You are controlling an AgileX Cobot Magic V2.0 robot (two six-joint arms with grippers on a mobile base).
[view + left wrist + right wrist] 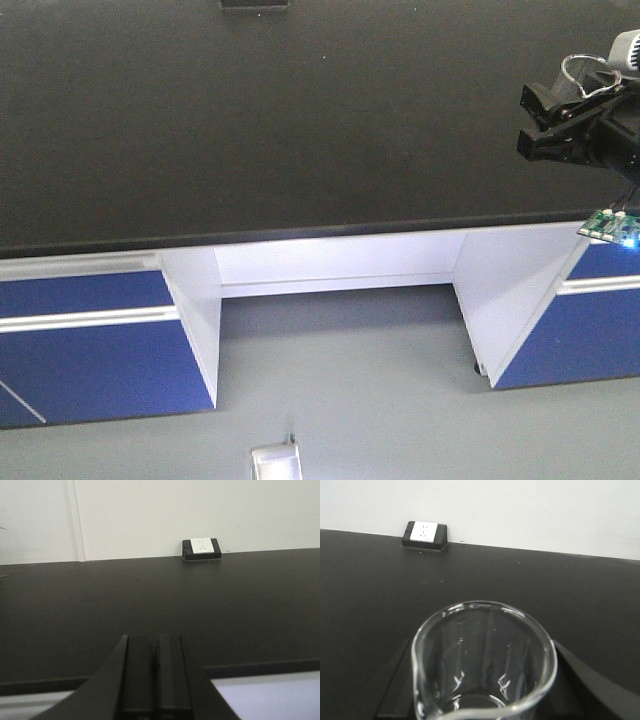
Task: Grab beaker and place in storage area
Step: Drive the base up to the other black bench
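Careful: right claw [535, 120] clenched on the small clear glass beaker [482, 665] over the matte-black tabletop [250, 120]; early release could topple it.

The beaker [482, 655] runs off the bottom edge, and the outlet [254, 4] off the front view's top edge.

White wall [150, 515], grey floor [350, 400], blue cabinet fronts [90, 370] below.

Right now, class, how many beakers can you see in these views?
1: the beaker is held in the right gripper, over the black countertop. Others could lie outside the frames.
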